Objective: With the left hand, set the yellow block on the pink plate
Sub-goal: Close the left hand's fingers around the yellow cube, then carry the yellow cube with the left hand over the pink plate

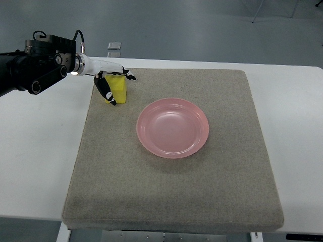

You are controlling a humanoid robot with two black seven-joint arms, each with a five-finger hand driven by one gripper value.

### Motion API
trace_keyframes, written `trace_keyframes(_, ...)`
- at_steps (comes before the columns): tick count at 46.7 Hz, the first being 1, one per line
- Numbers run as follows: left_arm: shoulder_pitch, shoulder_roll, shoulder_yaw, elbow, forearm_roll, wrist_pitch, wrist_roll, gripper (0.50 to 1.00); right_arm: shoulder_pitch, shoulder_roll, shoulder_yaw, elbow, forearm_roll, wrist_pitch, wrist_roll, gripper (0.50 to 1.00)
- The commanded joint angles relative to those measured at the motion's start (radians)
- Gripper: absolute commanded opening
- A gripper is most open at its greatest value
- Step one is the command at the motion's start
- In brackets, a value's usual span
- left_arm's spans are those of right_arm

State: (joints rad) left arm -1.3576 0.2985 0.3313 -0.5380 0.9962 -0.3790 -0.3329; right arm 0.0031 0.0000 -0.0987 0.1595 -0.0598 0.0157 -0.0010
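While your left robot hand (112,83) straddles the yellow block (117,89) at the mat's (171,201) far-left corner, fingers draped loosely around it, watch for a shallow hold: a lift could drop it short of the pink plate (172,127).

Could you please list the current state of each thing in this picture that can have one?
left hand: fingers open around the yellow block, at the mat's far left corner.
yellow block: on the mat, left of the plate, between the hand's open fingers.
pink plate: upright, empty, mid-mat.
mat: flat on the table.
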Motion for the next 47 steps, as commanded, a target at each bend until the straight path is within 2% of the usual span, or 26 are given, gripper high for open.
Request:
trace_keyframes(1,0.0,-0.007,0.002,0.009,0.019,0.002,0.0,0.954,0.0,0.0,-0.001,0.0,0.0,0.001,0.001,0.924)
trace_keyframes(15,-0.003,-0.018,0.002,0.042,0.051,0.02,0.0,0.924,0.0,0.0,-0.001,0.0,0.0,0.0,-0.001,0.924)
trace_keyframes(20,-0.002,-0.018,0.002,0.055,0.051,0.032,-0.002,0.896,0.0,0.0,0.001,0.0,0.0,0.0,0.001,0.924)
trace_keyframes(26,-0.003,-0.018,0.002,0.055,0.051,0.055,-0.002,0.836,0.0,0.0,0.001,0.0,0.0,0.0,0.001,0.924)
trace_keyframes(32,-0.003,-0.024,0.002,0.056,0.051,0.066,-0.002,0.806,0.0,0.0,0.001,0.0,0.0,0.0,-0.001,0.924)
trace_keyframes(40,-0.011,-0.024,0.002,0.056,0.051,0.068,-0.002,0.69,0.0,0.0,-0.001,0.0,0.0,0.0,0.001,0.924)
trace_keyframes(43,-0.012,-0.024,0.002,0.058,0.05,0.068,-0.002,0.63,0.0,0.0,0.001,0.0,0.0,0.0,-0.001,0.924)
trace_keyframes(47,-0.021,-0.024,0.0,0.058,0.048,0.074,0.0,0.617,0.0,0.0,0.001,0.0,0.0,0.0,0.001,0.924)
